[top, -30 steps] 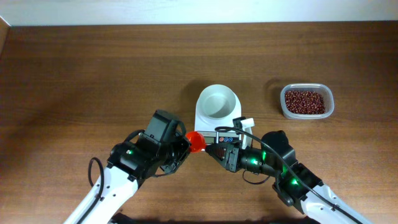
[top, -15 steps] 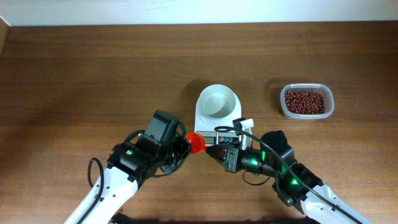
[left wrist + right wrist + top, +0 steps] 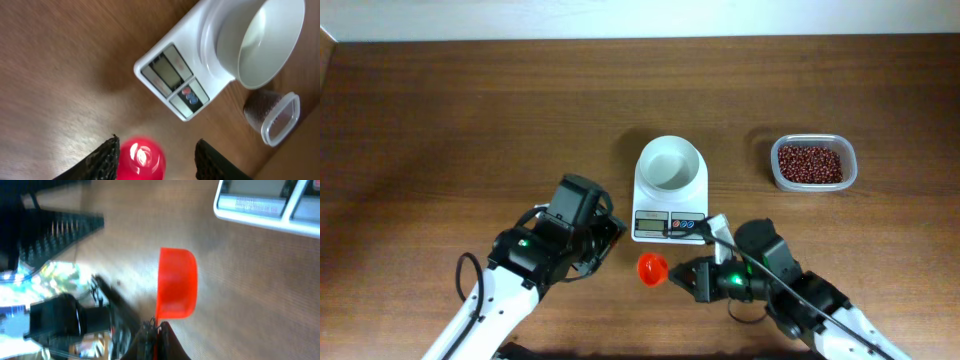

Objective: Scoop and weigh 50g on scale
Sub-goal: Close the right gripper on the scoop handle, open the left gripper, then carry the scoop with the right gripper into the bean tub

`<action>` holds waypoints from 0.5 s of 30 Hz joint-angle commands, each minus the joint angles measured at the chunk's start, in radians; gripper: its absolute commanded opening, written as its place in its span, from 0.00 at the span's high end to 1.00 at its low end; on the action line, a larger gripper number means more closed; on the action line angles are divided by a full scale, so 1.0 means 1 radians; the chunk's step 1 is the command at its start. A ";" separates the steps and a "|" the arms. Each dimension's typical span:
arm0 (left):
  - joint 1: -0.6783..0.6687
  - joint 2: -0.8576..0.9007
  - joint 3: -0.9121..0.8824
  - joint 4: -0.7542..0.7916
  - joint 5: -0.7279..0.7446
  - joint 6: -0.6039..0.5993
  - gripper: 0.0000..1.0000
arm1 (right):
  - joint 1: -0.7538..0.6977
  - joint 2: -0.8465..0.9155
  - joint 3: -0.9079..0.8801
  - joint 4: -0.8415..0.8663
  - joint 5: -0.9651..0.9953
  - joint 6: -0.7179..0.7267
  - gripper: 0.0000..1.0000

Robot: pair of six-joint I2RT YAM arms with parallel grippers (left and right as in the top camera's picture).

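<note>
Pinching the handle of the orange-red measuring scoop (image 3: pixel 177 282), the fingers of my right gripper (image 3: pixel 682 274) are pressed together on it, and the cup sticks out ahead of their tips. The cup hangs low over the wooden table (image 3: pixel 470 120). From above it shows only red plastic inside, though the wrist views are too blurred to be sure.

My left gripper (image 3: pixel 605 235) has its fingers (image 3: pixel 107 160) spread apart and grips nothing. The scoop's cup sits ahead of them, in line with the gap but touching neither.

The scale (image 3: pixel 666 205) lies just beyond both sets of fingertips, its display end nearest to me and close to the scoop without touching it. Its round white bowl (image 3: pixel 669 165) sits on the far end and is bare white inside.

The beans (image 3: pixel 810 163) are all in the clear plastic tub (image 3: pixel 850 165), well ahead and to the right of my right fingers and apart from the scale. They lie in a loose dark red-brown heap covering the tub's floor.
</note>
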 commanded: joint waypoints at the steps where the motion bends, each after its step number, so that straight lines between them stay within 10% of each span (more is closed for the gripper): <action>1: 0.041 -0.008 0.018 0.000 -0.026 0.061 0.45 | -0.032 -0.163 0.011 -0.132 -0.021 -0.047 0.96; 15: 0.054 -0.008 0.018 -0.039 -0.025 0.060 0.04 | -0.412 -0.686 0.016 -0.304 -0.096 -0.153 0.96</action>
